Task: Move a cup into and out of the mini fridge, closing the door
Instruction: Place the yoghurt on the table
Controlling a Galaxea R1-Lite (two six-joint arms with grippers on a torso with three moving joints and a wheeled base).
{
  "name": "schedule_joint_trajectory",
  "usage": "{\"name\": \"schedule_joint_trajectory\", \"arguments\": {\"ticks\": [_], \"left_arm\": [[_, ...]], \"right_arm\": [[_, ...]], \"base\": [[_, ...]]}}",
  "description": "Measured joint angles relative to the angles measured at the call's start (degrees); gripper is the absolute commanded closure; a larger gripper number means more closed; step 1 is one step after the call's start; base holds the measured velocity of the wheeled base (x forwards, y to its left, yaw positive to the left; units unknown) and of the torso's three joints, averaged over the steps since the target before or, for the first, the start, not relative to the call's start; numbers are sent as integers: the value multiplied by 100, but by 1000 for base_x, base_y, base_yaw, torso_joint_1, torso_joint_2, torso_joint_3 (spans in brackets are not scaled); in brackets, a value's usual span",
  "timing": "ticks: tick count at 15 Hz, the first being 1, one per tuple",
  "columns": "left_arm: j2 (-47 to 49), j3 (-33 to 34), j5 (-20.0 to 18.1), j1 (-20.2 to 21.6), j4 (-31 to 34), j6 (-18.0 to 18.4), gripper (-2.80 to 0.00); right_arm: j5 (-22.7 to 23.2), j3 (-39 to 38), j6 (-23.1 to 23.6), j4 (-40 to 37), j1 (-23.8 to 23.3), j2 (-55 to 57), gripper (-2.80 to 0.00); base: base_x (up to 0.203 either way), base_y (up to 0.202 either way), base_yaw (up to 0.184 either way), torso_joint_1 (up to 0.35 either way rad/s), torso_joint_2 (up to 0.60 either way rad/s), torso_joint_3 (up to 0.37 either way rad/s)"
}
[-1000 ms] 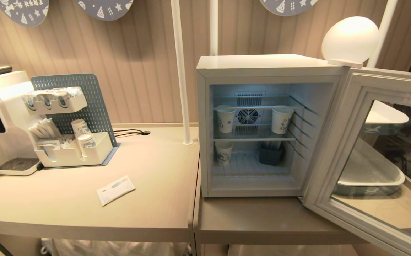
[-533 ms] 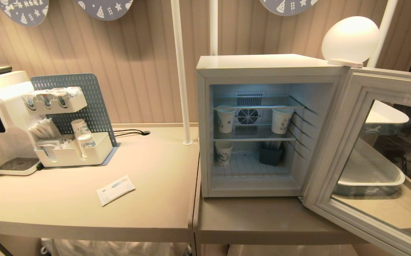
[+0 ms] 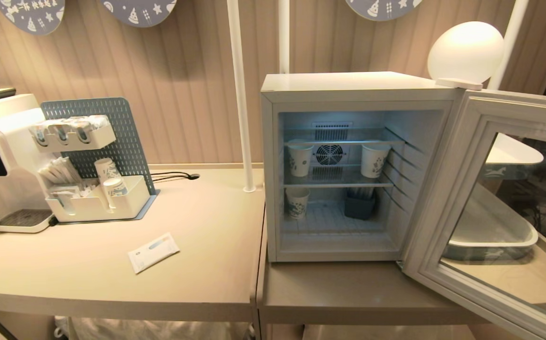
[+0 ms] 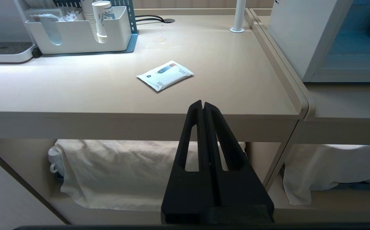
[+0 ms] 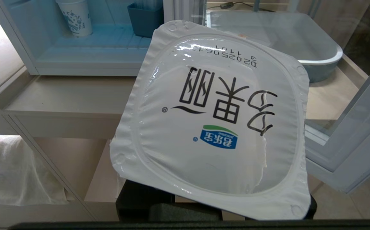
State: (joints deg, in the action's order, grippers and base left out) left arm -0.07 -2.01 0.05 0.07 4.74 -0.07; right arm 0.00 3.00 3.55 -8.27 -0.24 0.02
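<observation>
- The cup (image 5: 213, 121), a short white tub with a squarish white foil lid printed in black characters and a blue-green logo, sits clamped in the right end effector (image 5: 172, 207), its lid filling the right wrist view.
- Ahead of that end effector, the white boxy mini fridge (image 3: 348, 89) stands on the beige worktop (image 3: 339, 288), its glass-windowed, white-framed door (image 3: 447, 198) swung wide open.
- The left end effector (image 4: 203, 107), black fingers pressed together and empty, hangs before the worktop edge; a flat white sachet (image 4: 165, 75) lies beyond it.
</observation>
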Motion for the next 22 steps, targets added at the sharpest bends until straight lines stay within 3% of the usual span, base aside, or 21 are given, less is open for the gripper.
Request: {"name": "schedule_joint_trajectory", "arguments": {"ticks": [5, 22], "left_arm": [[0, 0, 2, 0, 0, 4, 0], [0, 0, 1, 0, -1, 7, 0]], "right_arm": [[0, 6, 0, -5, -5, 0, 0], [0, 16, -7, -24, -2, 5, 0]], "base": [[-161, 0, 0, 6, 4, 4], [0, 0, 0, 0, 0, 0]]}}
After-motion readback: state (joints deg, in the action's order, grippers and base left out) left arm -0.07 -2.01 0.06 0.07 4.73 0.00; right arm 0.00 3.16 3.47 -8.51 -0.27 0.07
